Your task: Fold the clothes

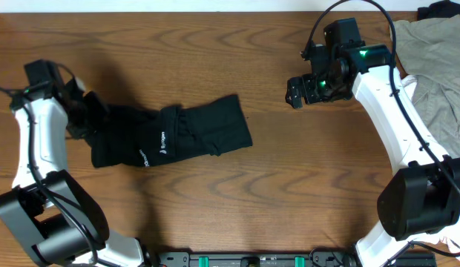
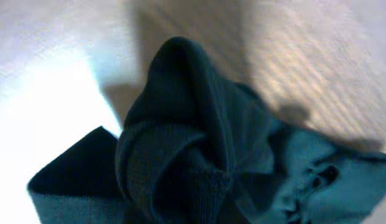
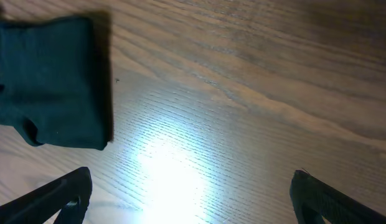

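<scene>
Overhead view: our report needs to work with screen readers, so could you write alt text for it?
A long black garment lies across a wooden table, its left end bunched in the shut left gripper. The right gripper hangs open over bare wood to the garment's right; a beige-khaki garment lies in the far right corner.

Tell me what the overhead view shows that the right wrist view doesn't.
Only overhead: the whole black garment with its white logo, the left end effector at its left end, and a khaki garment at the far right. Only right wrist: the right end effector close up, fingers wide apart above bare wood with glare. Both: the garment's right end and the wooden table.
</scene>
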You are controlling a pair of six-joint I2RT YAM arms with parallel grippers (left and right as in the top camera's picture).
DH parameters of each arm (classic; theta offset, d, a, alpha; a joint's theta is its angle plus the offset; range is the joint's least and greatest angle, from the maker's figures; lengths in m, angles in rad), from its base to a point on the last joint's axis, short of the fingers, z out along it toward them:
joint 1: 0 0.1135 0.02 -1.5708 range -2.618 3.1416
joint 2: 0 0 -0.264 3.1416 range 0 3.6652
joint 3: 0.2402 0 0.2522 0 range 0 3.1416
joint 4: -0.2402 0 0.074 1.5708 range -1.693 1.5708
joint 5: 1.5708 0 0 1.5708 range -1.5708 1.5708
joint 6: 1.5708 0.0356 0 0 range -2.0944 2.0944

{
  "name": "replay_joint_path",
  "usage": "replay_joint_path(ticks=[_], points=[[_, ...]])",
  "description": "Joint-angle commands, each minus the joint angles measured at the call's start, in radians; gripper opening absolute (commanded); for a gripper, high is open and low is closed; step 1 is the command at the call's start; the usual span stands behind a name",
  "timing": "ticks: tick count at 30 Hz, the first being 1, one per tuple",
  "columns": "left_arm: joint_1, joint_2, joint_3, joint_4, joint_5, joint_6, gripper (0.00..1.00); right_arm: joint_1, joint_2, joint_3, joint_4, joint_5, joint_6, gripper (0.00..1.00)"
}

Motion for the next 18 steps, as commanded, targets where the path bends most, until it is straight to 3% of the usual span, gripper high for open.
replay_joint_path(ticks=[1,9,18], points=[[-0.086,-0.013,0.064,-0.015,-0.003,0.010,0.06,-0.007,0.002,-0.006,-0.001,0.011,0.020,0.99],[-0.312,-0.013,0.087,0.011,-0.011,-0.005,0.06,-0.050,0.002,-0.006,0.012,0.108,0.047,0.99],[-0.530,-0.013,0.087,0.069,-0.157,-0.089,0.06,-0.087,0.002,-0.006,0.003,0.108,0.043,0.99]])
